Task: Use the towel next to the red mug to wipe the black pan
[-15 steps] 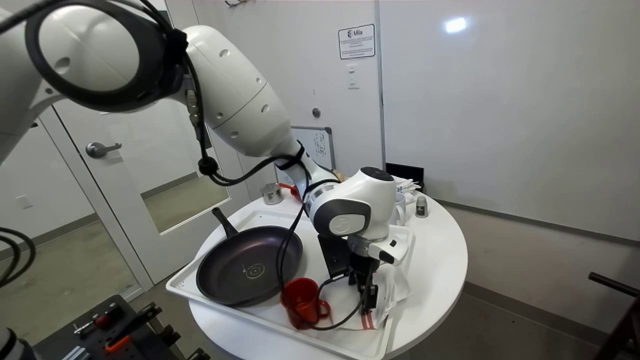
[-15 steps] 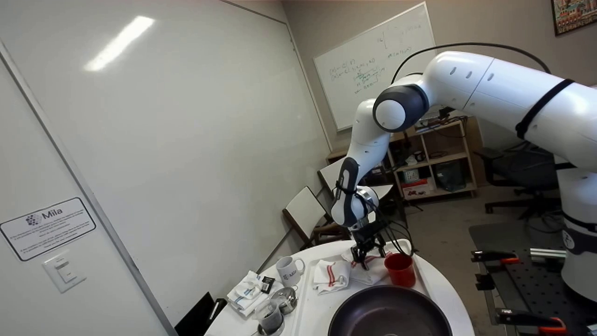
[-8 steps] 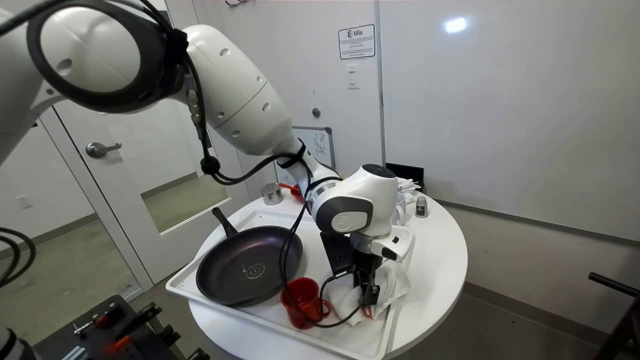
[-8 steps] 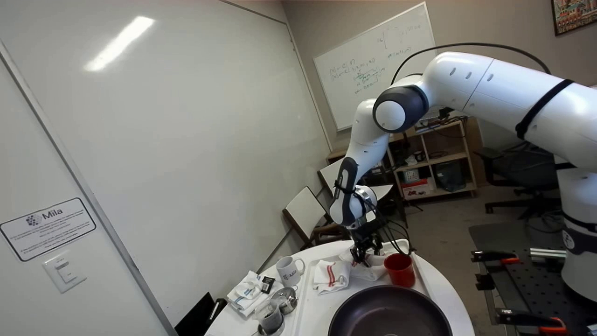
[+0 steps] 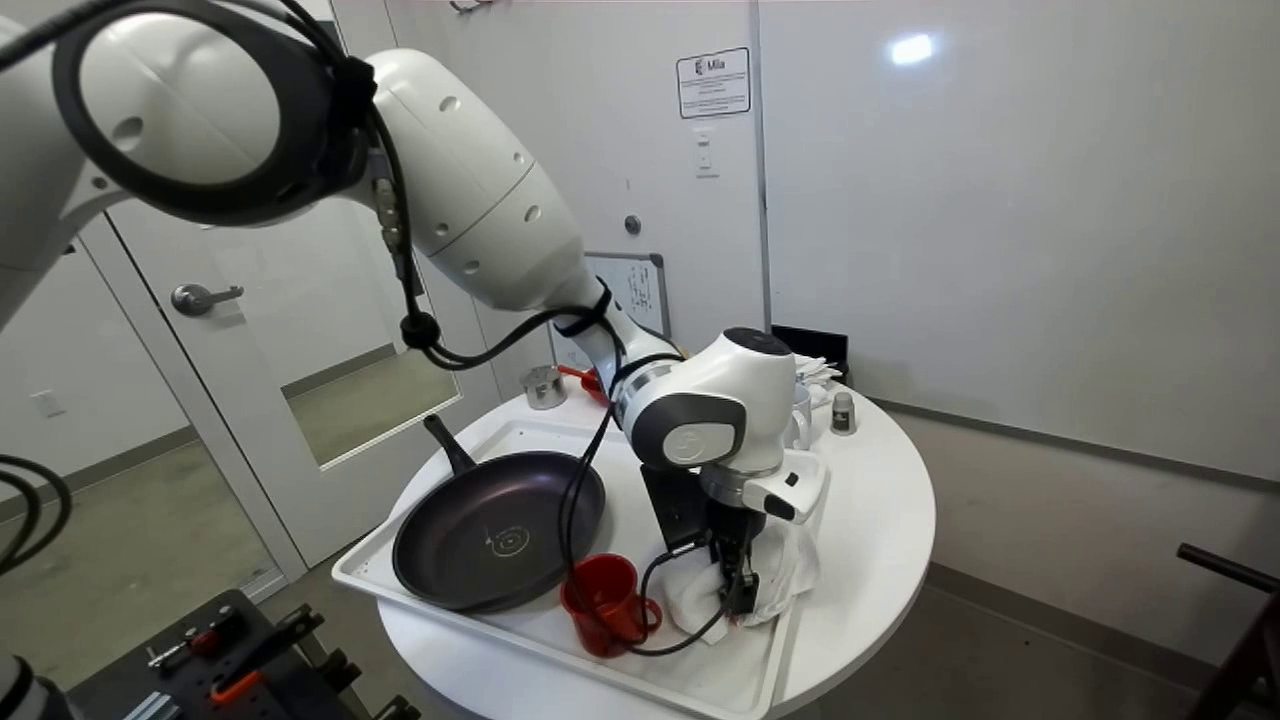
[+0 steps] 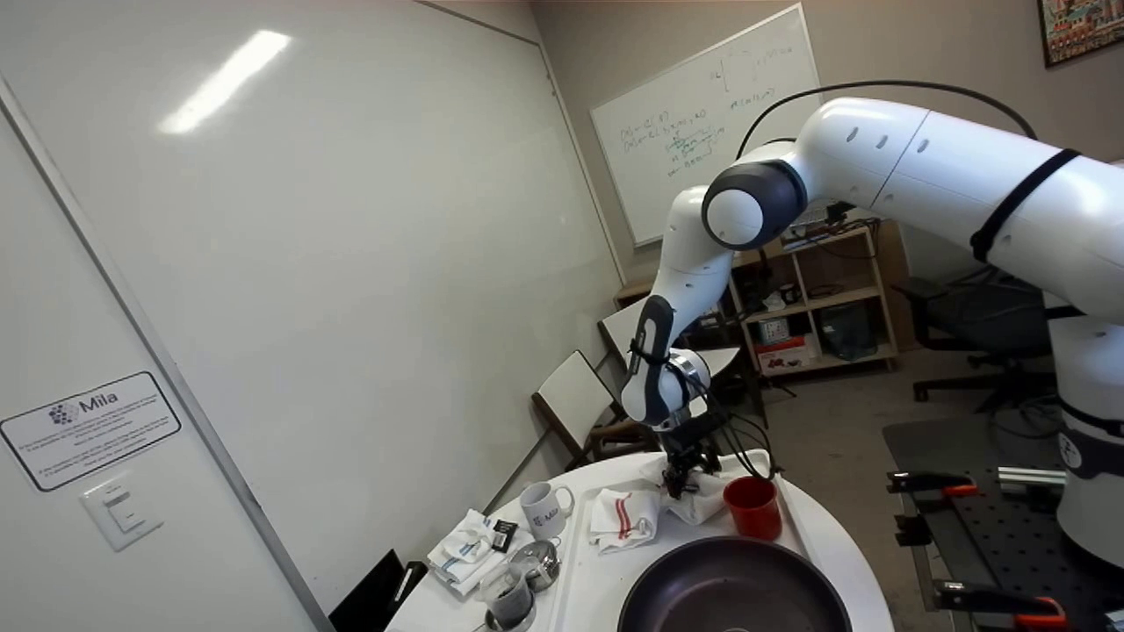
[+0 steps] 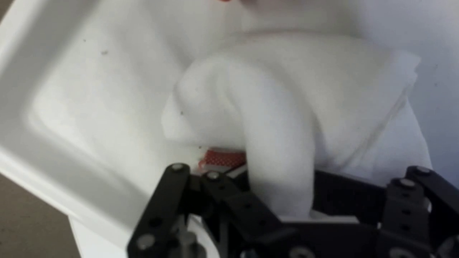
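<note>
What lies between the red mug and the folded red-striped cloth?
The crumpled white towel, seen in an exterior view; the wrist view shows a fold in the pincer.

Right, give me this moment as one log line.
gripper: closed on towel | towel: bunched, on tray | mug: beside towel | pan: towel not on it

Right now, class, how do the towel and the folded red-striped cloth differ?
The towel is bunched in the hand; the folded cloth is roughly square and ungripped. The folded cloth shows clear red stripes; the towel shows only a scrap of red. Both are mostly white.
</note>
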